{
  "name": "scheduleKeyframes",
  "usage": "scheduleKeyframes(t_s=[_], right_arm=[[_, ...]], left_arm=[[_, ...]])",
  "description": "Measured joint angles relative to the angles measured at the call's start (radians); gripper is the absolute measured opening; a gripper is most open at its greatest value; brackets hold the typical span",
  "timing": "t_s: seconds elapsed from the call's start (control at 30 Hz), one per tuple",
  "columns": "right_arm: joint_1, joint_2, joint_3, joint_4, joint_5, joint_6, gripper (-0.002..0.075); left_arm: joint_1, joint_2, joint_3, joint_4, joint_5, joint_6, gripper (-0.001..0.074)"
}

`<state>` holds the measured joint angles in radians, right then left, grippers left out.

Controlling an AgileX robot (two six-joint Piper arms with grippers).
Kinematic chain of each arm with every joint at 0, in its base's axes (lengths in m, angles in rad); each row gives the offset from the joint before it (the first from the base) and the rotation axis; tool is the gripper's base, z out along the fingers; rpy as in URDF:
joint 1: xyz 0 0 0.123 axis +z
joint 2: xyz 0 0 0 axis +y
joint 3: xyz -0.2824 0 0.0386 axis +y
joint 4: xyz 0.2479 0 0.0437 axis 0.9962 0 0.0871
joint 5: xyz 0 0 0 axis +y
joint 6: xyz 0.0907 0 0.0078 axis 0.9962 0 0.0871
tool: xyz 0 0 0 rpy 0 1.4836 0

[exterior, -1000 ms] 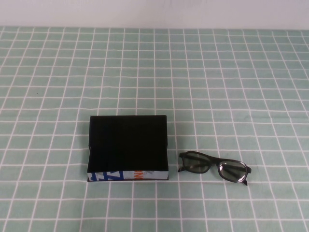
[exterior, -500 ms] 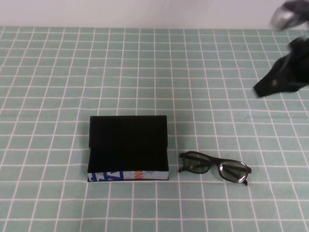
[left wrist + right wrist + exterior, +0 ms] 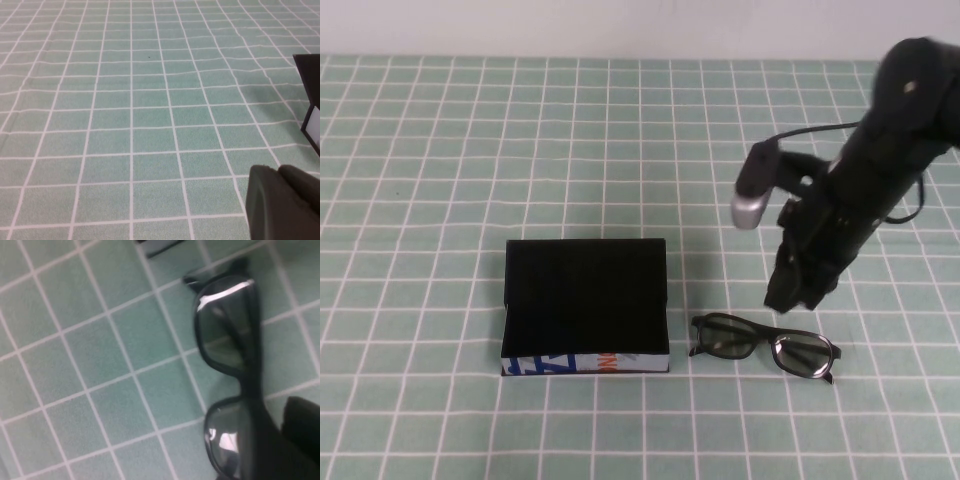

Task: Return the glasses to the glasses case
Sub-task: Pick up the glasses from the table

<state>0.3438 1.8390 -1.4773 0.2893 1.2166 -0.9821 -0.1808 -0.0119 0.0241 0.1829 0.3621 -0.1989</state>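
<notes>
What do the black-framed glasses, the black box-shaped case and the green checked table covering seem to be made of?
Black-framed glasses: likely glossy plastic, with lenses showing bright reflections. Black box-shaped glasses case: probably matte printed cardboard, flat panels with sharp folds. Green checked table covering: seemingly cloth, its white lines slightly wavy. The right gripper hovers beside the glasses.

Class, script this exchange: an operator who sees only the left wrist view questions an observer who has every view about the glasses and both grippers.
Operator: Where are the glasses?
Observer: The glasses lie on the cloth just right of the glasses case, outside it.
Operator: And the right gripper?
Observer: The right gripper hangs close over the glasses' far side.
Operator: My left gripper?
Observer: The left gripper is outside the high view.
</notes>
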Motion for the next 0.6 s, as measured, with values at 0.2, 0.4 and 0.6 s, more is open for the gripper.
scheduleKeyframes(t_s=[0.2,0.4,0.6], right_arm=[[0.021,0.032,0.0,-0.027,0.0,0.034,0.0314],[0.021,0.084,0.0,-0.031,-0.002,0.044,0.036],[0.021,0.14,0.0,-0.024,-0.029,0.048,0.0364]], left_arm=[[0.0,0.0,0.0,0.0,0.0,0.0,-0.0002],[0.0,0.0,0.0,0.0,0.0,0.0,-0.0002],[0.0,0.0,0.0,0.0,0.0,0.0,-0.0002]])
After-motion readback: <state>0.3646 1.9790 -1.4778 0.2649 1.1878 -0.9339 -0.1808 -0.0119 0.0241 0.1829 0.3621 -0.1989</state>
